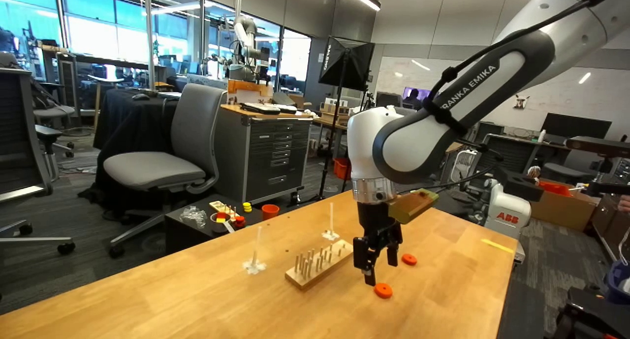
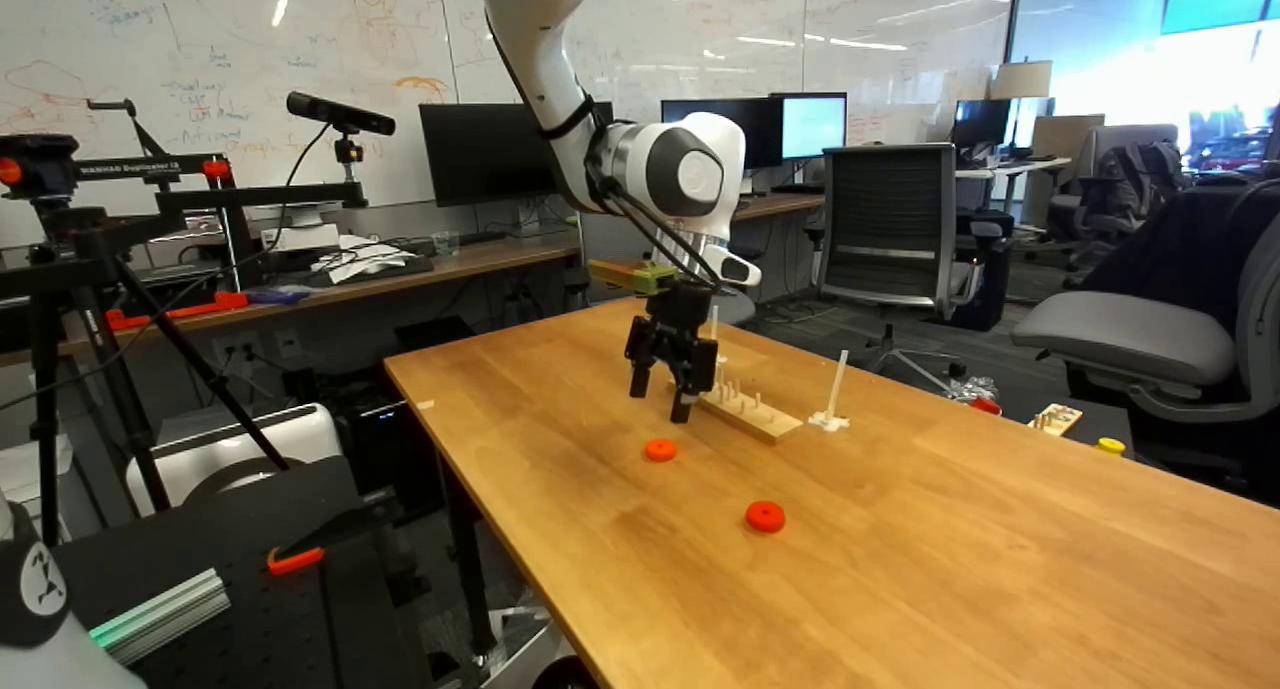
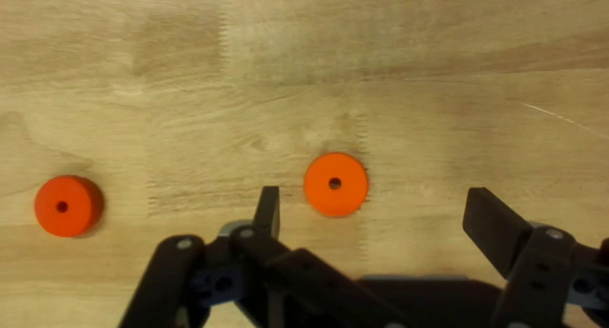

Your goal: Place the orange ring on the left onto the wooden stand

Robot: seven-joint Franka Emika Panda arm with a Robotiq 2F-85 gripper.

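Note:
Two look-alike flat orange rings lie on the table. The ring further left in both exterior views [image 1: 380, 293] [image 2: 660, 455] lies below my gripper [image 1: 381, 273] [image 2: 660, 406]. In the wrist view this ring [image 3: 335, 202] shows between the fingertips, closer to the left one. My gripper [image 3: 373, 189] is open and empty above the table. The other ring [image 1: 409, 260] [image 2: 766, 522] is at the left in the wrist view [image 3: 62, 221]. The pale wooden stand [image 1: 301, 279] with several thin pegs is beside the gripper. The gripper hides part of it [image 2: 770, 422] in an exterior view.
Two single thin upright pegs [image 1: 255, 248] [image 1: 331, 221] stand beyond the stand on white patches. The wooden table [image 1: 221, 299] has a yellow tape strip [image 1: 497, 245]. A low black table [image 1: 197, 233] beside it holds a second pegboard and cups.

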